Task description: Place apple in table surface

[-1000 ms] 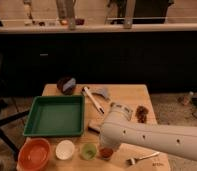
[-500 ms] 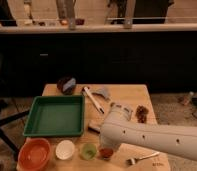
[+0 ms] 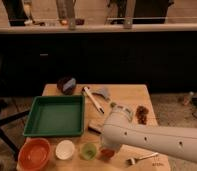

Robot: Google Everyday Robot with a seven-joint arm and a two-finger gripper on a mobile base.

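1. While the arm (image 3: 157, 137) is staying put, the hand (image 3: 108, 146) is hovering low over the front of the bench (image 3: 128, 96).
2. The apple (image 3: 106, 153) is peeking out just beneath it, beside the green cup (image 3: 88, 150); the hand's grip, I cannot tell.
3. The jaws have just closed.

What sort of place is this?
Likely a kitchen: long dark-fronted counter behind, light tan wooden table holding a round orange bowl and green rectangular tray. The gripper is at the small red-orange apple, near edge.
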